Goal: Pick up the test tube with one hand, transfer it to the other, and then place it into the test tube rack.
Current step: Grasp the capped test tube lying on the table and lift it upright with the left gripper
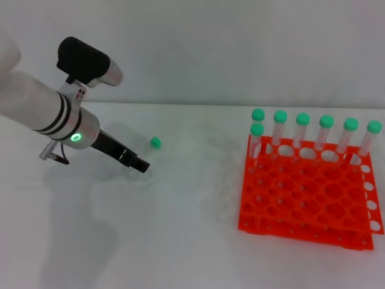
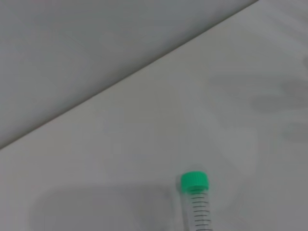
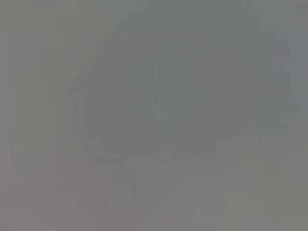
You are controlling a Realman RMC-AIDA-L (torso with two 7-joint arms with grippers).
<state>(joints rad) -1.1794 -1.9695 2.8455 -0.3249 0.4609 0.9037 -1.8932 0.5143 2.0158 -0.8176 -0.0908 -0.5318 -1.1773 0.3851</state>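
White tabletop (image 1: 180, 241) is seen throughout. On it, the test tube (image 1: 152, 146) lies just beyond the left gripper (image 1: 139, 164) (its green cap (image 2: 194, 181) faces away). Whether the gripper is wide or narrow cannot be told. Well apart, the orange test tube rack (image 1: 307, 198) holds seven capped tubes (image 1: 325, 132).

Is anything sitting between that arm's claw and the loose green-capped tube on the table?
Nothing visible. The left gripper is right beside the test tube, which lies on bare white table. The orange rack stands well off to the right.
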